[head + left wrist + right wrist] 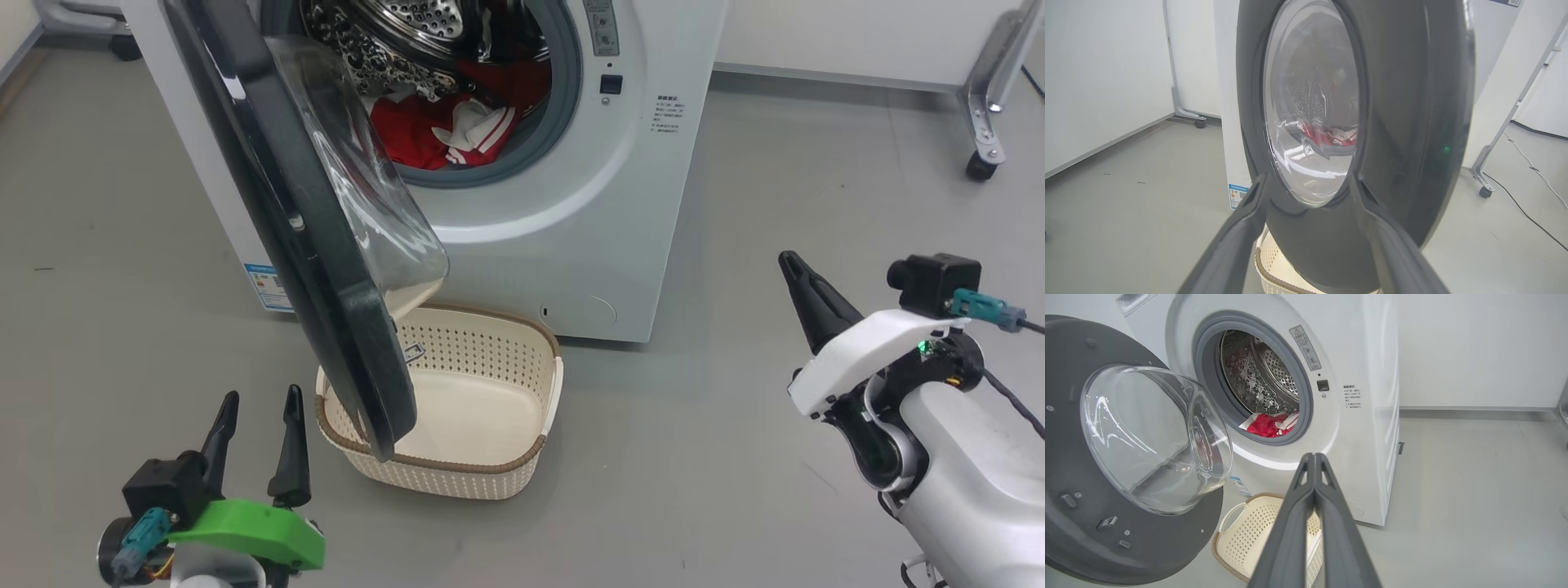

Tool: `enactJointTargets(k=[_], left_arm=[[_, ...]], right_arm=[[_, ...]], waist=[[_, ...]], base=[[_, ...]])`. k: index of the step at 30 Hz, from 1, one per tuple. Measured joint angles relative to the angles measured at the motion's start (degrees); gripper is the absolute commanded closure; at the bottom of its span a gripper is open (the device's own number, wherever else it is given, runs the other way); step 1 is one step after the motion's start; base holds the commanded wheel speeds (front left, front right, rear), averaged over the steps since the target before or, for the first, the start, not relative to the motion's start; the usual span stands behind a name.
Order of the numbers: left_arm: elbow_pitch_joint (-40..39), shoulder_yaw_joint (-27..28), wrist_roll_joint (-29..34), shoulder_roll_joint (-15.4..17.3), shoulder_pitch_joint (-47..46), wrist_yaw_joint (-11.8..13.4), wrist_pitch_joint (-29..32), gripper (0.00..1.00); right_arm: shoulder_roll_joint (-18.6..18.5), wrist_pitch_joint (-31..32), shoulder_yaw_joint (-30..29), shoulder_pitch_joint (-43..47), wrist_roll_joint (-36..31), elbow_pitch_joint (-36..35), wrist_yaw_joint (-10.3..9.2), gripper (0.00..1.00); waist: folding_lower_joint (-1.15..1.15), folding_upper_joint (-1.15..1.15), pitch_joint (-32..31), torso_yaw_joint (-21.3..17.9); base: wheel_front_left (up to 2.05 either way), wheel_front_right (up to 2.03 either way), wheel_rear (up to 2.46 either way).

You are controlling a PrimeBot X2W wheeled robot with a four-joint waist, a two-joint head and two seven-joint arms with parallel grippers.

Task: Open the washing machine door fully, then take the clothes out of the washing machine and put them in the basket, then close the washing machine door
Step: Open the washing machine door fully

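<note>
Washing machine door [353, 351]: swung out on its left hinge, roughly edge-on to the head camera, glass bowl facing the drum. Judged not yet fully open. Its lower edge hangs over the near-left part of the basket [490, 478].

Clothes [424, 135]: red and white heap in the bottom of the drum, at the front lip. None in the basket.

Washing machine [588, 237]: opening unobstructed from the right side. The basket sits on the floor just in front of it, below the opening.

Left gripper [261, 394]: fingers apart, holding nothing, low and just outside the door's black outer face.

Right gripper [790, 263]: fingers pressed together, holding nothing, well apart from the machine, aimed toward the opening.

Risks (judgement):
- A nudge from the left gripper on the outer face would swing the door back toward shut, across the reach path.
- The left gripper may sit in the door's sweep if the door opens wider.
- The door overhangs the basket, so a dropped garment could drape on the glass or rim or miss the basket.
- The right fingers must part before reaching in, or they will only push the cloth deeper.
- Fabric could snag on the grey ring.

Surroundings: blue sticker [266, 287] low on the front; castor frame [982, 159] far right, clear of the work; cable [1527, 208] on the floor.
</note>
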Motion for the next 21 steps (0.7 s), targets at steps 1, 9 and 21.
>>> enactJointTargets(k=[1,9,21], left_arm=[[0.0,0.1,0.0,0.0,0.1,-0.2,0.0,0.00],[0.1,2.2,-0.2,0.0,1.4,-0.3,0.0,0.00],[0.3,2.9,-0.2,-0.1,2.4,-1.2,0.0,0.00]], right_arm=[[-0.1,-1.4,-0.4,0.7,-0.3,-0.1,-0.68,1.00],[-0.3,-9.7,-1.1,6.9,-4.2,-1.1,-4.38,1.00],[-0.6,-9.4,-5.3,15.8,-8.2,-4.8,-9.73,0.00]], waist=[[0.00,0.00,-0.2,-0.4],[0.00,0.00,-1.4,-2.6],[0.00,0.00,-2.1,-4.0]], base=[[0.00,0.00,0.00],[0.00,0.00,0.00],[0.00,0.00,0.00]])
